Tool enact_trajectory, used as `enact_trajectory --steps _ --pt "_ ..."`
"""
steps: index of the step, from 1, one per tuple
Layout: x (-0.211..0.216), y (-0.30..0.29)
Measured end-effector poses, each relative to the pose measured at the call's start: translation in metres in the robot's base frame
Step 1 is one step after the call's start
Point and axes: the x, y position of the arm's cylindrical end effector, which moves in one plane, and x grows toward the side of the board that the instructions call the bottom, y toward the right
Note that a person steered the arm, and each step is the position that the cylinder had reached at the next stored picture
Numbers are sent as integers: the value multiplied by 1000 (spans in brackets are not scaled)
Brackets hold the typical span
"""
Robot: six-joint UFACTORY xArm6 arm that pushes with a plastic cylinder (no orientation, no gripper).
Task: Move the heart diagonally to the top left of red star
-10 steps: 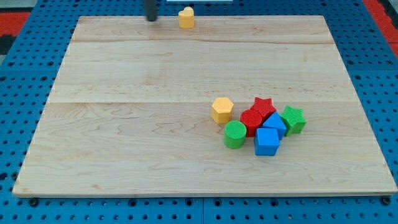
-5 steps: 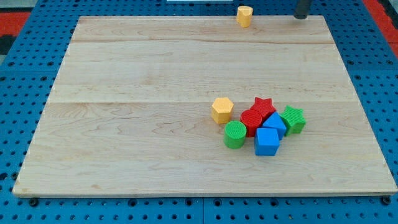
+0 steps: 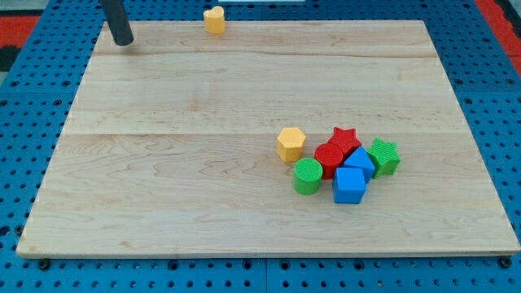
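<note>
The yellow heart sits at the board's top edge, left of centre. The red star lies in a cluster right of the board's centre, far below and right of the heart. My tip rests near the board's top left corner, well to the left of the heart and slightly lower, not touching it.
The cluster holds a yellow hexagon, a red cylinder, a green cylinder, a blue cube, another blue block and a green star. The wooden board lies on a blue pegboard.
The yellow heart has shifted left along the top edge, from right of centre to left of centre. My tip has swung from the top right to the top left corner.
</note>
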Motion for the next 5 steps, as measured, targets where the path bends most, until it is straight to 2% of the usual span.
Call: enact_trajectory --steps 1,2,3,4,5 --pt "28 111" --pt "-6 230" --pt "-9 357" --pt "-10 417" --pt "-10 417"
